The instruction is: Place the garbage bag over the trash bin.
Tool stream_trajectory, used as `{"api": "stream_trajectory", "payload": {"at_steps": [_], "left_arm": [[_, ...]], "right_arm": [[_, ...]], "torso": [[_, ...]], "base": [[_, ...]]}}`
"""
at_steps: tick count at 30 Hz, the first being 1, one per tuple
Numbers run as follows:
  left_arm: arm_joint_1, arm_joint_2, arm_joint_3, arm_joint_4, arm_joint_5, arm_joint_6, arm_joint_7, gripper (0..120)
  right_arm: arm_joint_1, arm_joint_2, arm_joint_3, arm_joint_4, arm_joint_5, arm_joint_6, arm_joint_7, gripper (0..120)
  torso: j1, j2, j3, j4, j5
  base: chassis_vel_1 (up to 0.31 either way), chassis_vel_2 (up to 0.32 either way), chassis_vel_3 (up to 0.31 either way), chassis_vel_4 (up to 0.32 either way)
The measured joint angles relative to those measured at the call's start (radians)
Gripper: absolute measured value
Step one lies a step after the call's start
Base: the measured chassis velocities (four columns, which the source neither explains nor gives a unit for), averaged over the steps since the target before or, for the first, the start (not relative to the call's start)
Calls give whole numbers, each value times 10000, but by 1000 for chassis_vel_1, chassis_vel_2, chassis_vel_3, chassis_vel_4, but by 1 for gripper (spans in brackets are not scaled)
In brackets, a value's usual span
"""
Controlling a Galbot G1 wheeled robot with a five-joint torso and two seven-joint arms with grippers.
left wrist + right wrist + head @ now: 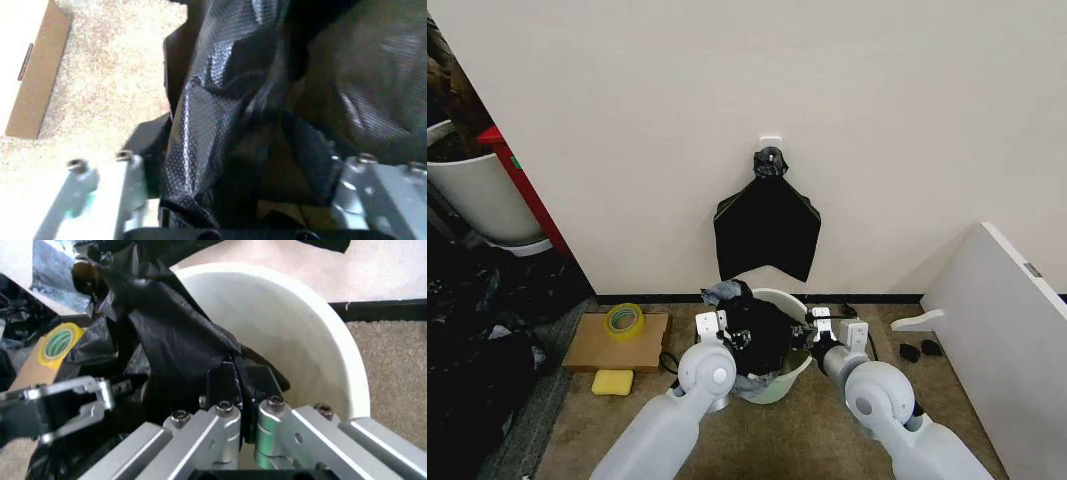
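Observation:
The trash bin [789,382], a round cream-white bucket, stands on the carpet by the wall, between my two arms. The garbage bag [752,332], crinkled glossy black plastic, is bunched over the bin's left side and hangs partly inside. My right gripper [813,328] is at the bin's right rim [337,335], shut on a fold of the garbage bag [167,335]; its pads meet at the pinch point [241,374]. My left gripper [717,326] is at the bin's left side. Its fingers stand wide apart, and a fold of the garbage bag [213,105] hangs between them [230,127].
Flat black bags [767,232] hang from a wall hook above the bin. A cardboard box [617,348] with a yellow tape roll [624,320] and a yellow sponge [613,381] lie to the left. A white plant pot [477,195] stands far left, and a white board [1007,330] leans on the right.

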Motion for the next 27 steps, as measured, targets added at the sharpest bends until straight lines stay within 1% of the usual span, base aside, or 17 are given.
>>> {"api": "stream_trajectory", "payload": {"at_steps": [2, 3, 4, 7, 8, 12, 13, 15, 17, 21, 23, 27], "left_arm": [[-68, -18, -6, 102, -161, -6, -67, 49], [-79, -29, -23, 130, -227, -25, -86, 43], [-79, -29, -23, 130, -227, -25, -86, 43], [-67, -12, -38, 116, -391, -133, -156, 28], [-67, -12, -38, 116, -391, -133, -156, 28], [-40, 10, -84, 76, -542, -280, -236, 11], [-40, 10, -84, 76, -542, -280, -236, 11], [12, 38, -123, 15, -594, -382, -251, 1], [102, 72, -157, -46, -465, -553, -176, 0], [203, 113, -229, -198, -453, -643, -141, 0], [282, 161, -318, -373, -473, -737, -134, 0], [369, 230, -426, -721, -634, -866, -144, 0]], "right_arm": [[0, -10, 10, 0, 9, 4, 17, 0], [1, -9, 11, 2, 12, 5, 27, 0], [1, -9, 11, 2, 12, 5, 27, 0], [4, 18, 7, 3, 7, 7, 54, 0], [4, 18, 7, 3, 7, 7, 54, 0], [2, 36, -6, 15, 1, 11, 93, 0], [2, 36, -6, 15, 1, 11, 93, 0], [-2, 42, -10, 32, -8, 11, 130, 0], [-14, 50, -10, 62, -12, 15, 156, 0], [-54, 74, -8, 97, -14, 18, 198, 0], [-102, 99, -4, 174, -14, 18, 254, 0], [-139, 36, 83, 343, 45, 17, 305, 0]], "torso": [[0, 0, -1, 1, 2], [0, 0, -1, 1, 1], [0, 0, -1, 1, 1], [0, 0, 0, 1, 0], [0, 0, 0, 1, 0], [0, 0, 0, 1, -3], [0, 0, 0, 1, -3], [0, 0, 1, 0, -4], [0, 0, 1, -1, -5], [0, -1, 3, -2, -6], [0, -1, 3, 0, 0], [0, 0, 2, -2, -3]], "base": [[0, 0, 0, 0], [0, 0, 0, 0], [0, 0, 0, 0], [0, 0, 0, 0], [0, 0, 0, 0], [0, 0, 0, 0], [0, 0, 0, 0], [0, 0, 0, 0], [0, 0, 0, 0], [0, 0, 0, 0], [0, 0, 0, 0], [0, 0, 0, 0]]}}
